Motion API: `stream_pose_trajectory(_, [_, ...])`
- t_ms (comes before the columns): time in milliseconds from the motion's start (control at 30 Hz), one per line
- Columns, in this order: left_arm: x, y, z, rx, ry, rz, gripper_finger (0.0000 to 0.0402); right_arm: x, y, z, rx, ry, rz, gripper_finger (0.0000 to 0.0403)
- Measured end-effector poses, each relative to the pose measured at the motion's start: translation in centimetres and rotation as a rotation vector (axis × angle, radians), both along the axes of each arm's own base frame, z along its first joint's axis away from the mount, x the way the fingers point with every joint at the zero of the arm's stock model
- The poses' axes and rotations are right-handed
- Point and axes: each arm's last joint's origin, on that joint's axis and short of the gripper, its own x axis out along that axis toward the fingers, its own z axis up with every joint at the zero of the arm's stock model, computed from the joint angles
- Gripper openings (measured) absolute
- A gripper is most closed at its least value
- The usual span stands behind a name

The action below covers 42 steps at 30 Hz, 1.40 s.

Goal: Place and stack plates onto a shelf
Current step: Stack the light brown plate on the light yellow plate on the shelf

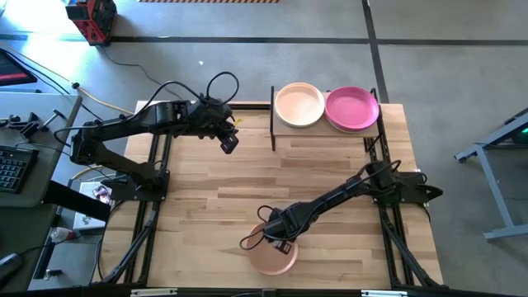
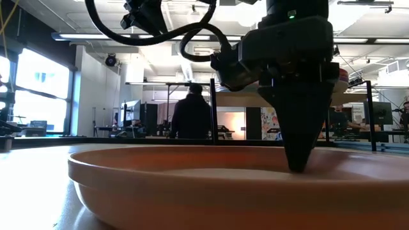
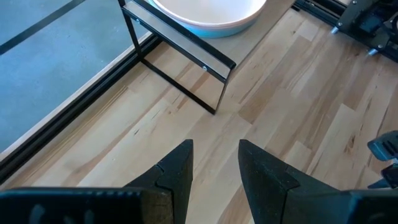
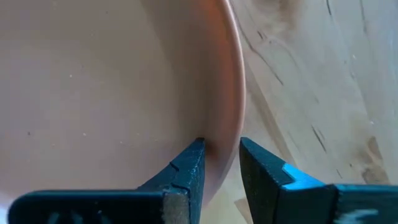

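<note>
Evidently the right tool (image 1: 279,244) is set down over the rim of a peach plate (image 1: 272,257) that lies at the near edge of the surface (image 1: 247,181), well apart from the shelf (image 1: 322,132). In the right wrist view one finger (image 4: 186,168) is seen inside the plate's wall and the other outside it, so that the rim is straddled; the jaws are only narrowly parted and appear to be closing on the rim, though a firm pinch cannot yet be confirmed. Such a hold on the edge is judged suitable because a shallow plate lying flat offers no other purchase.

On the shelf a cream plate (image 1: 299,105) and a magenta plate (image 1: 352,108) are placed side by side, each topping what may be a stack; a pale blue-green edge is glimpsed beneath the cream one in the left wrist view. The board's width is thus filled, so the peach plate is expected to go on top of one of them.

The left tool (image 1: 228,143) is held above the surface near the shelf's left post, its jaws slightly apart and nothing between them, apparently kept clear in waiting.
</note>
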Motion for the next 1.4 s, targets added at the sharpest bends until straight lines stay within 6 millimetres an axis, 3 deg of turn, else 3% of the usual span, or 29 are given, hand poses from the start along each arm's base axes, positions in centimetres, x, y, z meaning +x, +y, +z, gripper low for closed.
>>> stream_pose_trajectory(200, [0.0, 0.0, 0.0, -0.001, 0.005, 0.0, 0.0115, 0.0, 0.0, 0.0, 0.005, 0.005, 0.003, 0.007])
stream_pose_trajectory(367, [0.0, 0.0, 0.0, 0.0, 0.005, 0.001, 0.0115, 0.0, -0.1, 0.1, 0.005, 0.003, 0.021, 0.001])
stream_pose_trajectory(667, [0.0, 0.0, -0.1, 0.0, 0.009, 0.0, 0.0115, -0.2, -1.6, 1.3, 0.031, 0.05, 0.08, 0.0002])
stream_pose_trajectory(967, [-0.3, -0.1, -0.3, -0.007, 0.047, 0.001, 0.0115, -1.2, -4.6, 6.5, 0.004, -0.04, 0.103, 0.0])
stream_pose_trajectory(1400, [-0.3, -0.1, -0.3, 0.003, 0.056, -0.012, 0.0115, -4.1, -13.0, 14.7, -0.044, -0.196, -0.036, 0.0])
